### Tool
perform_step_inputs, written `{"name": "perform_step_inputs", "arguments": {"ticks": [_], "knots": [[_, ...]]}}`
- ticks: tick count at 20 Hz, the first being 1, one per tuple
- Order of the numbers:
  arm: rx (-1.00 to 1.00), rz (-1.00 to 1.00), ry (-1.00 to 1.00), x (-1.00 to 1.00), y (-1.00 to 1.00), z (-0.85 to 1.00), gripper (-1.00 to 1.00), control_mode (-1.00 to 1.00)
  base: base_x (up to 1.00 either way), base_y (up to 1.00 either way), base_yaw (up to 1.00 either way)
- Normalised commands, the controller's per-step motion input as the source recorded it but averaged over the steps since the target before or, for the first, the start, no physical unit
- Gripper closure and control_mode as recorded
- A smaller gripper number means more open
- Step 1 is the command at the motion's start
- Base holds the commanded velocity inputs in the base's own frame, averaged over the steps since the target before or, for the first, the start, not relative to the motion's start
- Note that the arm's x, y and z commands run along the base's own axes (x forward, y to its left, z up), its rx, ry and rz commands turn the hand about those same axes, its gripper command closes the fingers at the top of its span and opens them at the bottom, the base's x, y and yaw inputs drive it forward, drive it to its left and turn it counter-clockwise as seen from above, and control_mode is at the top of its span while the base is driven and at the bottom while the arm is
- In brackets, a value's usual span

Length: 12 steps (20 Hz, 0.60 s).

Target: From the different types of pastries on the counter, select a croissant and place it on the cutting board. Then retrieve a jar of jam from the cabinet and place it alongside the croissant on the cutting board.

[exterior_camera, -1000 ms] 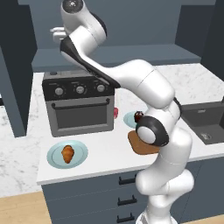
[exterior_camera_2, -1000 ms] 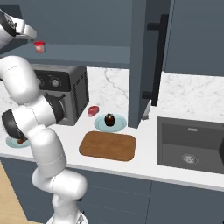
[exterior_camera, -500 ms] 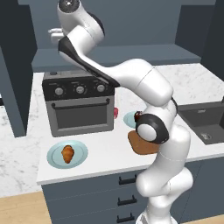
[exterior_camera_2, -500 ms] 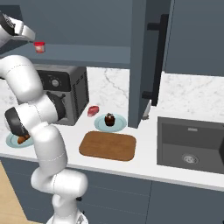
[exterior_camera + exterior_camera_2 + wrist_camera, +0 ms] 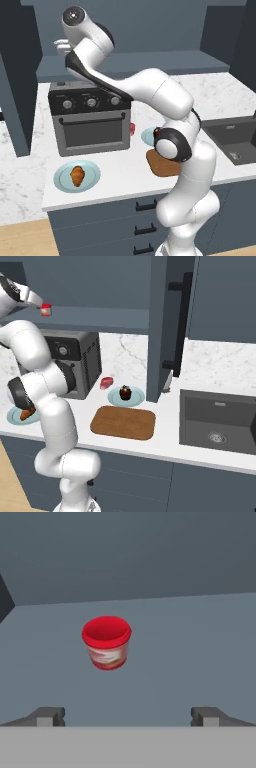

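Tool (image 5: 128, 716) raised to the cabinet (image 5: 100, 291) shelf, fingers (image 5: 47, 716) spread wide apart, nothing between them. Jar of jam (image 5: 106, 642) stands upright on the shelf floor ahead of the tool, apart from both fingertips, nearer the left one in the hand view. In the right base view the jar (image 5: 46, 310) sits back from the shelf's front edge, just beside the tool's tip.

Landmark: cutting board (image 5: 123, 422) on the worktop (image 5: 165, 438), bare on top. Just behind the board, a chocolate cupcake (image 5: 125, 392) on a light blue plate (image 5: 135, 399). A small red item (image 5: 106, 382) lies behind and left of the board, by the toaster oven (image 5: 90, 119). Croissant (image 5: 77, 175) rests on another blue plate (image 5: 91, 176), well left of the board, in front of the oven. Sink (image 5: 217, 419) lies right of the board.
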Motion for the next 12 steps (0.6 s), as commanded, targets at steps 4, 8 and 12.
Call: {"name": "perform_step_inputs", "arguments": {"ticks": [4,8,12], "knots": [[0.03,0.00,-0.07,0.30,-0.04,-0.16,-1.00,-1.00,0.00,0.00,0.00],[0.03,0.00,-0.06,0.56,0.00,-0.02,-1.00,-1.00,0.00,0.00,0.00],[0.05,-0.02,-0.06,0.49,0.01,0.00,-1.00,-1.00,0.00,0.00,0.00]]}}
